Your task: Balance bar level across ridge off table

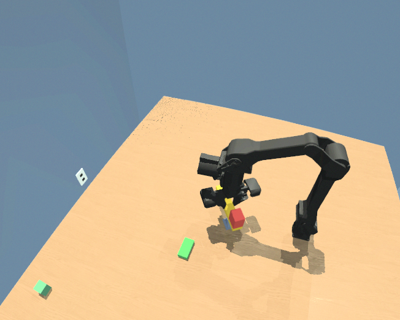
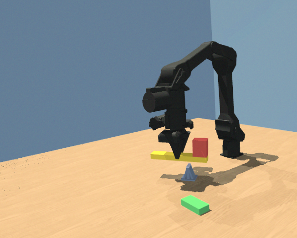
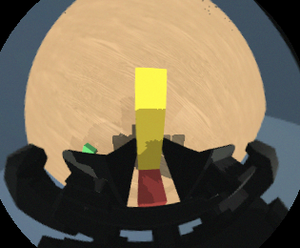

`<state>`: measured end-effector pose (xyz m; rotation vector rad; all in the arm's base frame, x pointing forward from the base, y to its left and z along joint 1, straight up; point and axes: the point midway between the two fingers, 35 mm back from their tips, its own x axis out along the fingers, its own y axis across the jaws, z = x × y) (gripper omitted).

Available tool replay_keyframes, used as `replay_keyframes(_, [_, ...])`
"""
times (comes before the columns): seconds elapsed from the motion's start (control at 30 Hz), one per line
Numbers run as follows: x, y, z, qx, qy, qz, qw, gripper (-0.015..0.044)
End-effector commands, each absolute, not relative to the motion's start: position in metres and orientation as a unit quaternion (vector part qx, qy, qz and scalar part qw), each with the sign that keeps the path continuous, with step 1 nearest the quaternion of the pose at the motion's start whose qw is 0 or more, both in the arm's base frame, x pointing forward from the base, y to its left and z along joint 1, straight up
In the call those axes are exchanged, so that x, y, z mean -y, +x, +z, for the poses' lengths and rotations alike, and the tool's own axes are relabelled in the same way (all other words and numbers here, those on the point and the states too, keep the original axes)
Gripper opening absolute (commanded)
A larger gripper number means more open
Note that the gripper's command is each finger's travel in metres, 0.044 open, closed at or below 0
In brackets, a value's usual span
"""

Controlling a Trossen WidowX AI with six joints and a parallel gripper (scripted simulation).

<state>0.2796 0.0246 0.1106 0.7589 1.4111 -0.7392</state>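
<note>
A yellow bar (image 1: 229,206) (image 2: 161,155) (image 3: 150,105) carries a red block (image 1: 237,216) (image 2: 200,147) (image 3: 150,189) on one end. My gripper (image 1: 227,198) (image 2: 176,156) (image 3: 149,140) is shut on the bar near its middle and holds it level in the air. The blue-grey ridge (image 1: 226,224) (image 2: 189,173) stands on the table just below the bar, a little toward the red-block side of my fingers. The bar does not touch the ridge or the table. In the wrist view the ridge is hidden under the bar.
A flat green block (image 1: 185,247) (image 2: 195,204) (image 3: 90,148) lies on the table in front of the ridge. A small green cube (image 1: 42,287) sits near a table corner far from the arm. The arm's base (image 2: 230,149) stands behind the red block.
</note>
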Motion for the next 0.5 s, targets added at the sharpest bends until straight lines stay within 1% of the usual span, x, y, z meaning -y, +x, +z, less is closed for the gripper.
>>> replay_keyframes(0.0, [-0.0242, 0.2782, 0.104, -0.619, 0.332, -0.322, 0.634, 0.0])
replay_keyframes(0.47, [-0.0234, 0.277, 0.0993, -0.619, 0.332, -0.322, 0.634, 0.0])
